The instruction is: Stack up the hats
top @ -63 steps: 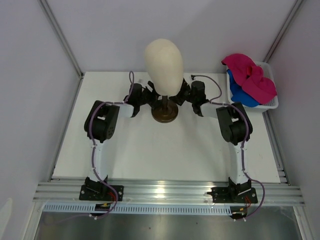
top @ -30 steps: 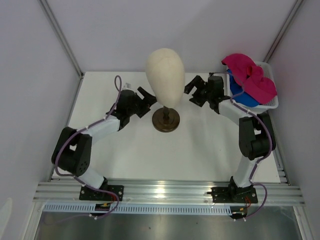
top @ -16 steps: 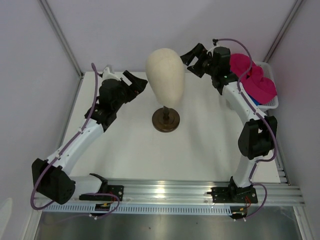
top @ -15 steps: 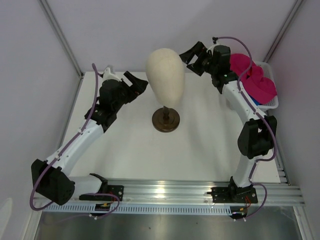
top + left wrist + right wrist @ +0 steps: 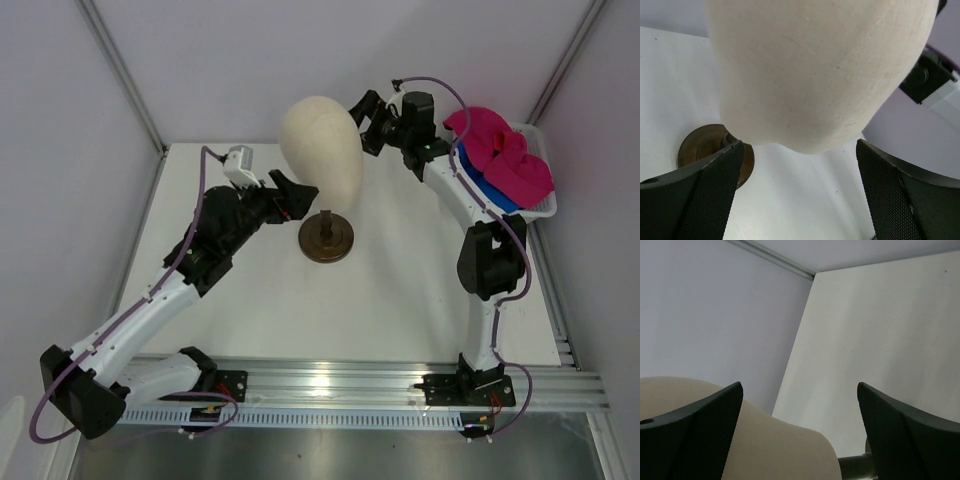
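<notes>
The magenta-pink cap [image 5: 502,150] lies on top of the royal blue cap [image 5: 487,190] in the white mesh basket [image 5: 543,207] at the back right. My left gripper [image 5: 297,196] is open, just under the left side of the cream mannequin head [image 5: 320,145]; in the left wrist view its fingers [image 5: 695,200] stand wide apart below the head [image 5: 815,75]. My right gripper [image 5: 368,120] is open, close to the head's upper right side. In the right wrist view the head [image 5: 740,450] shows between its fingers [image 5: 910,435]. Neither gripper holds anything.
The head leans left on its post above the dark round stand [image 5: 326,237], which also shows in the left wrist view [image 5: 710,150]. The stand's post shows in the right wrist view [image 5: 855,466]. Booth walls close in the table at the back and sides.
The left gripper has risen, just under the head. The right gripper has risen, up against the head. The head now leans to the left.
</notes>
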### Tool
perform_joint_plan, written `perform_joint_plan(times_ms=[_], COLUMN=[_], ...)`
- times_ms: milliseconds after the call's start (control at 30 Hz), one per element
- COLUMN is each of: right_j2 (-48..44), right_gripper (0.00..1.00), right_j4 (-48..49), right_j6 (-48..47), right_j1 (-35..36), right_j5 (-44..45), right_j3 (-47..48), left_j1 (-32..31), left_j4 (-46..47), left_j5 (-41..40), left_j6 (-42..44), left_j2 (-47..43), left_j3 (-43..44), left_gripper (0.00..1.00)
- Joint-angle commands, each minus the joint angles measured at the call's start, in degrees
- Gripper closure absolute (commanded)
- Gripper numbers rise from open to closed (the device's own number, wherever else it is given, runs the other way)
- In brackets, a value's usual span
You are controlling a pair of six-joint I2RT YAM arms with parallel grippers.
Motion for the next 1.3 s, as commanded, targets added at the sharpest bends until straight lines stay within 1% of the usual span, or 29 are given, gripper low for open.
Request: perform_joint_plan(times_ms=[0, 100, 267, 367, 467, 500, 600, 700, 800, 900, 933, 1033, 1067, 1167, 1267], right_j2=[0.5, 1.3, 1.6, 1.9, 3.3, 4.3, 7.0, 9.1, 11.6, 13.3, 14.1, 16.2, 16.7, 18.6, 19.5], right_gripper=[0.00, 0.00, 0.00, 0.01, 0.01, 0.01, 0.00, 0.00, 0.00, 0.01, 0.00, 0.01, 0.01, 0.00, 0.01], right_j4=[3.4, 6.5, 5.4, 6.2, 8.0, 8.6, 12.1, 12.4, 12.4, 15.1, 17.3, 22.4, 23.9, 28.2, 27.9], right_j6=[0.7, 1.4, 0.9, 1.3, 2.4, 4.2, 7.4, 8.7, 9.0, 11.3, 13.0, 16.5, 19.0, 22.7, 22.9], right_j1=[1.4, 1.4, 0.8, 0.2, -1.2, -2.2, -3.6, -3.6, -2.5, -1.7, -1.5, -0.8, -0.7, -0.2, 0.2], right_j5=[-4.6, -6.4, -6.6, -7.9, -10.9, -12.5, -16.2, -18.9, -21.1, -22.3, -22.6, -23.6, -24.2, -24.7, -24.9], right_j3=[2.7, 2.9, 3.0, 3.0, 4.1, 4.4, 6.1, 9.7, 13.4, 13.8, 13.7, 14.0, 14.2, 14.9, 16.4], left_j1=[-2.1, -2.3, -2.2, -2.3, -2.3, -2.3, -2.2, -2.3, -2.3, -4.2, -4.7, -5.9, -6.0, -6.8, -8.4], left_j4=[2.1, -0.8, -1.2, -0.3, 1.9, 3.0, 6.1, 6.9, 5.5, 5.8, 5.9, 3.4, 2.4, 1.5, 1.7], left_j5=[-0.1, -1.7, -3.1, -3.2, -1.2, -0.3, 0.7, 1.6, 0.1, -3.3, -6.5, -11.8, -13.7, -15.4, -17.1], left_j6=[8.3, 11.0, 11.5, 12.1, 13.5, 14.1, 15.8, 16.2, 13.5, 11.1, 10.6, 8.6, 7.9, 7.0, 7.4], left_j2=[2.3, 4.5, 4.8, 4.4, 4.7, 4.8, 5.6, 6.7, 7.0, 5.7, 5.3, 5.5, 5.6, 6.5, 7.1], left_j3=[3.0, 5.6, 6.7, 6.2, 6.0, 5.9, 6.2, 7.6, 8.5, 7.0, 6.6, 6.9, 8.2, 9.2, 9.6], left_gripper=[0.04, 0.05, 0.04, 0.04, 0.04, 0.03, 0.03, 0.03, 0.03, 0.03, 0.03, 0.03, 0.03, 0.03, 0.03])
